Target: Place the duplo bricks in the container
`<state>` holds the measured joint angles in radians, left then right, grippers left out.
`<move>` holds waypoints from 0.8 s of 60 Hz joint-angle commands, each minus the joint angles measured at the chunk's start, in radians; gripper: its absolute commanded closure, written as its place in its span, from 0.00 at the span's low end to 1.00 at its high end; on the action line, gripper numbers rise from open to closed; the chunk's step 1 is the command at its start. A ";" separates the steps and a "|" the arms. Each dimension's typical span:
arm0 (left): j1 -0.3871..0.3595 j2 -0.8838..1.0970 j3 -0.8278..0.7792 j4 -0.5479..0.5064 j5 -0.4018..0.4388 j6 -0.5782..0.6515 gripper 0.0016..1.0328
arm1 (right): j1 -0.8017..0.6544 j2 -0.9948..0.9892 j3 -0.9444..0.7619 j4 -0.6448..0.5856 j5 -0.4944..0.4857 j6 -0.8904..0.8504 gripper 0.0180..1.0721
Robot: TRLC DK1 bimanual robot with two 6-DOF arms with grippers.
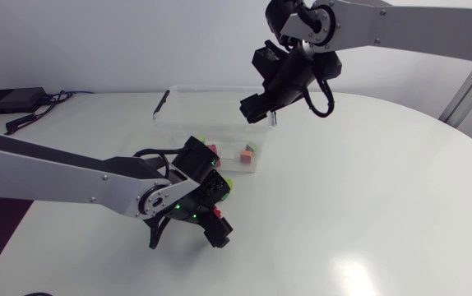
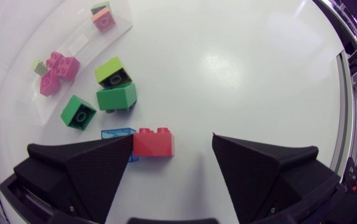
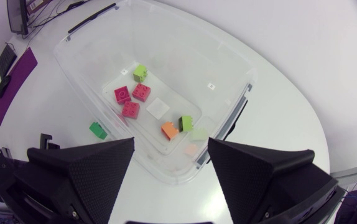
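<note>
- Red brick lies on the white table between the left gripper's wide-spread fingers, right beside one and apart from the other; a clear-blue brick touches it; green bricks lie just ahead
- Clear container holds pink bricks and a few others; the right gripper hangs above it, fingers wide, holding nothing

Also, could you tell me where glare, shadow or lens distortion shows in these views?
Left wrist view: soft glare patch on the white table beyond the red duplo brick; right wrist view: fisheye bows the clear plastic container; head view: faint shadow beneath the left arm.
</note>
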<state>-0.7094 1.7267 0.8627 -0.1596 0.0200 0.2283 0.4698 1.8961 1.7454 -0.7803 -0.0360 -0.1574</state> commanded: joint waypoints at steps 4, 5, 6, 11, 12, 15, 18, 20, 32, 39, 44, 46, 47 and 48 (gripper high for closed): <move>-0.007 0.001 -0.033 -0.009 -0.005 -0.018 0.18 | -0.005 -0.034 -0.040 0.015 0.007 -0.007 0.18; -0.004 0.001 -0.033 -0.009 -0.005 -0.018 0.21 | -0.005 -0.035 -0.044 0.016 0.007 -0.007 0.18; 0.001 0.001 -0.034 -0.009 -0.003 -0.017 0.25 | -0.005 -0.035 -0.047 0.019 0.007 -0.007 0.18; 0.011 0.001 -0.036 -0.009 -0.003 -0.012 0.40 | -0.007 -0.038 -0.061 0.026 0.007 -0.007 0.18; 0.011 0.001 -0.036 -0.009 -0.003 -0.012 0.42 | -0.007 -0.038 -0.061 0.026 0.007 -0.007 0.18; 0.014 0.001 -0.037 -0.009 -0.005 -0.007 0.49 | -0.008 -0.040 -0.064 0.027 0.007 -0.008 0.18; 0.016 0.001 -0.040 -0.009 -0.005 -0.003 0.64 | -0.010 -0.043 -0.069 0.029 0.007 -0.008 0.18; 0.018 -0.003 -0.042 -0.009 -0.003 -0.003 0.71 | -0.010 -0.045 -0.072 0.030 0.007 -0.008 0.18; 0.018 -0.035 -0.057 -0.003 -0.003 0.002 0.74 | 0.009 -0.086 -0.144 0.055 0.004 -0.014 0.17; 0.028 -0.108 -0.062 -0.001 0.001 -0.001 0.74 | 0.030 -0.160 -0.219 0.067 -0.007 -0.027 0.17; 0.065 -0.194 -0.056 -0.009 0.028 -0.001 0.75 | 0.052 -0.206 -0.264 0.067 -0.019 -0.036 0.15; 0.088 -0.236 -0.044 -0.026 0.040 -0.003 0.75 | 0.061 -0.223 -0.280 0.067 -0.022 -0.037 0.15; 0.099 -0.251 -0.036 -0.032 0.044 -0.003 0.75 | 0.066 -0.229 -0.288 0.067 -0.024 -0.041 0.15; 0.106 -0.263 -0.030 -0.040 0.047 -0.003 0.75 | 0.072 -0.235 -0.297 0.069 -0.025 -0.041 0.15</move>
<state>-0.6430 1.5471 0.8127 -0.1791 0.0525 0.2287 0.5190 1.7050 1.4944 -0.7242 -0.0551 -0.1799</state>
